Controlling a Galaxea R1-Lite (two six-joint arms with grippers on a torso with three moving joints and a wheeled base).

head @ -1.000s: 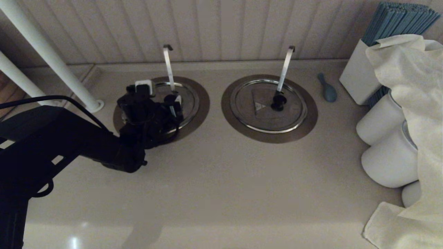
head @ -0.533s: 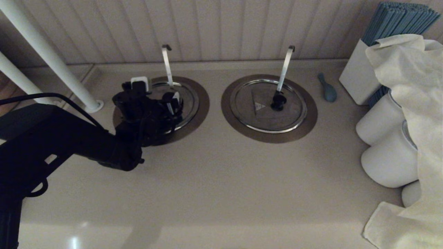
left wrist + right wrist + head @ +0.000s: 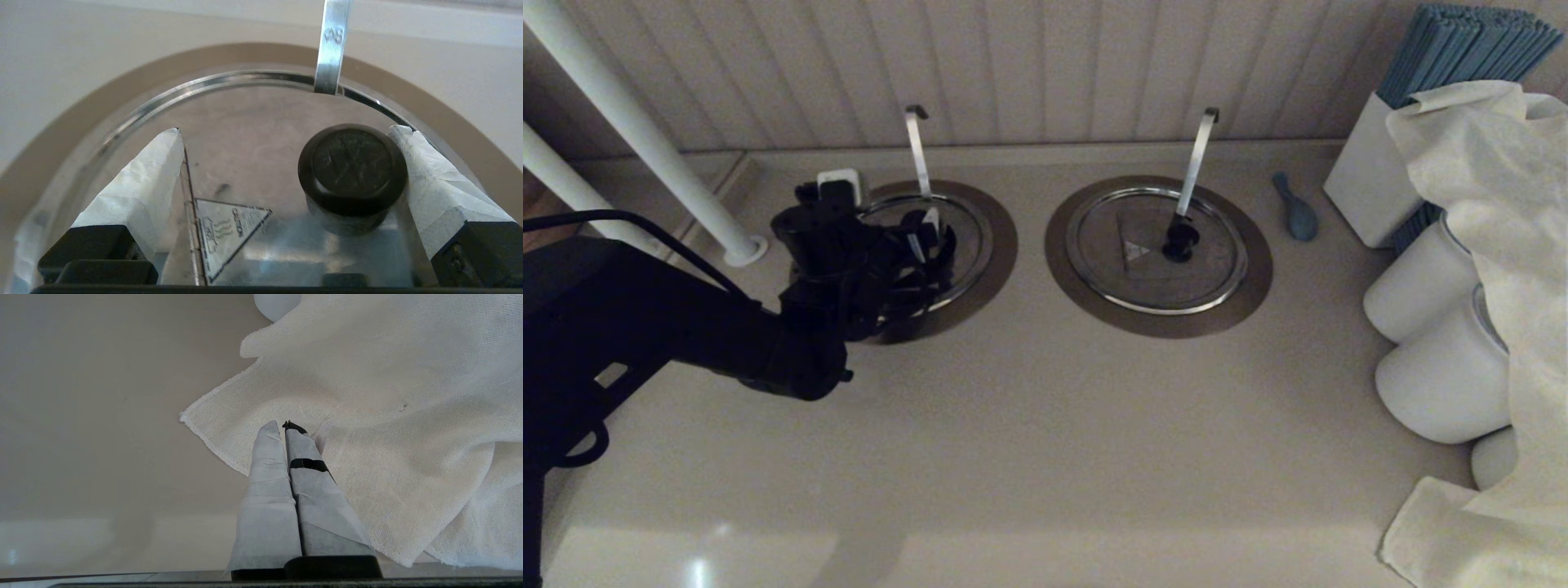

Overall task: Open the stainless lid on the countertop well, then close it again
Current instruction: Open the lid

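**Lining up on the knob**

I am holding the left gripper (image 3: 286, 163) low over the lid (image 3: 245, 122), fingers spread wide, with nothing clamped between them. One taped finger (image 3: 425, 179) is touching or just beside the black knob (image 3: 353, 169); the other finger (image 3: 143, 179) is sitting well apart, on the far side of the hinge line (image 3: 190, 212) and the pale triangle mark (image 3: 229, 224). I am judging the knob to be off-centre in the opening, so closing now would probably drag the gripper sideways before it bites; I would rather shift to centre it first.

In the head view the gripper (image 3: 923, 241) is covering much of the lid (image 3: 968, 245), which is lying flat and closed in its well (image 3: 1001, 245) at about 10 o'clock on the counter (image 3: 1045, 425). The ladle handle (image 3: 919, 151) is rising from the rim at the lid's 12 o'clock, just beyond the knob, so I am coming in from the near side to keep the fingers off it. The opening step is not yet done.

The twin lid (image 3: 1127, 269) is sitting at about 1 o'clock, its handle (image 3: 1196, 159) slanting right; I am leaving it alone.

The right gripper (image 3: 288, 433) is parked out of the way above a pale cloth (image 3: 388, 416), fingers pressed together on nothing.
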